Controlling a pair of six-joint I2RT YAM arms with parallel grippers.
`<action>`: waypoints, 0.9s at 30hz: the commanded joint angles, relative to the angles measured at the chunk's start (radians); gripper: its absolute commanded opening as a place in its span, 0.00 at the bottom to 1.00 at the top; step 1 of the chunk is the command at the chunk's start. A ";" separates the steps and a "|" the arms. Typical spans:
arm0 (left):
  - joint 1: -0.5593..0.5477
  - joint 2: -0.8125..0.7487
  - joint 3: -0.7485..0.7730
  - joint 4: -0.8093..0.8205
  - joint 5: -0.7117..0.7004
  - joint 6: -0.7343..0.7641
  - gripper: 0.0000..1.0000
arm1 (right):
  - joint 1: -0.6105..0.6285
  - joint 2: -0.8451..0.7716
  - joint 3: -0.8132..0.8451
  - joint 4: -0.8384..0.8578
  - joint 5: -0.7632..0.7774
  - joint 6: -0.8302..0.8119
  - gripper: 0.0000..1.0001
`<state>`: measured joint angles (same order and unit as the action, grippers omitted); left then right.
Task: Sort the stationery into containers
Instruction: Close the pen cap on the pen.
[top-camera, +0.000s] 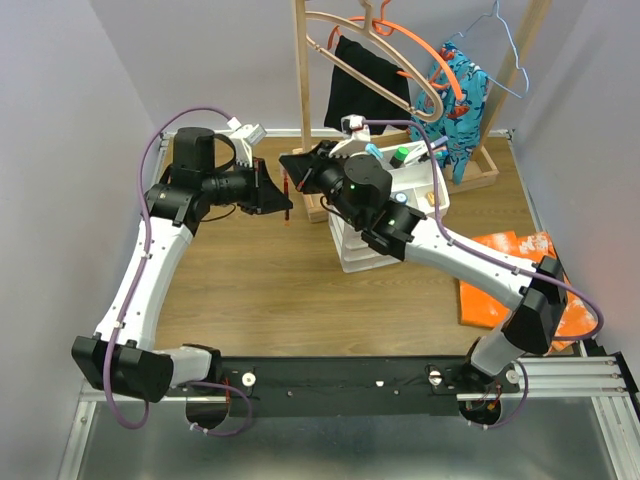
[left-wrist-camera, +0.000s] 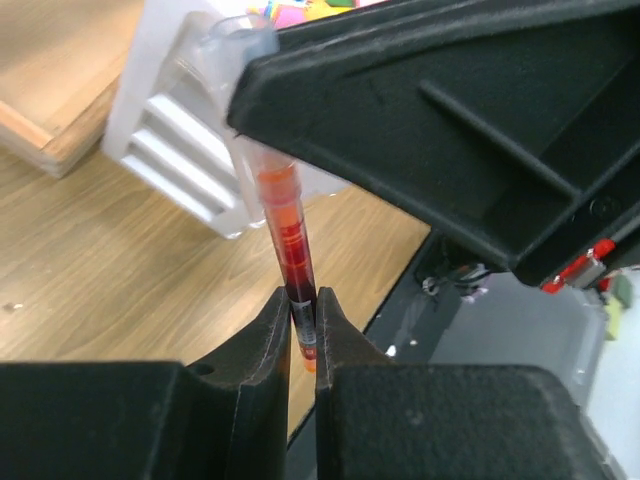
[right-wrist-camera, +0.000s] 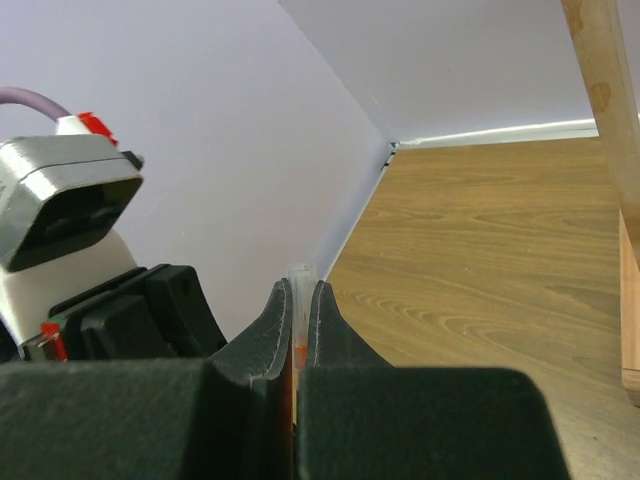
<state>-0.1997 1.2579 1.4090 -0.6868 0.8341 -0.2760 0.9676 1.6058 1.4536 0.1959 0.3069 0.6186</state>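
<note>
– Left end effector (left-wrist-camera: 303, 325), closest up: clenched on the red pen (left-wrist-camera: 285, 225), low on its barrel
– And the right end effector (right-wrist-camera: 300, 310)?
– Its own camera shows it gripping the same pen near the clear cap, above the table (top-camera: 260, 280). Top view alone shows what the organiser (top-camera: 350, 255) tray holds: a green-capped marker (top-camera: 398, 155) and a teal-capped pen (top-camera: 373, 150)

Pen (left-wrist-camera: 287, 240) above table (top-camera: 260, 295), left of organiser (top-camera: 352, 255); hanger rack (top-camera: 300, 80) behind, cloth (top-camera: 490, 290) right.
</note>
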 joint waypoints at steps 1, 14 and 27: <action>-0.046 -0.009 0.176 0.318 -0.248 0.185 0.00 | 0.126 0.091 -0.065 -0.513 -0.167 0.061 0.01; -0.060 -0.040 0.151 0.288 -0.268 0.209 0.00 | 0.126 0.011 -0.122 -0.434 -0.147 0.004 0.01; -0.060 -0.245 -0.093 0.455 -0.009 0.106 0.00 | 0.122 -0.078 -0.153 -0.391 -0.150 -0.175 0.58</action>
<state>-0.2710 1.0992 1.3231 -0.6601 0.7208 -0.1062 1.0256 1.4837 1.3716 0.0792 0.2867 0.5320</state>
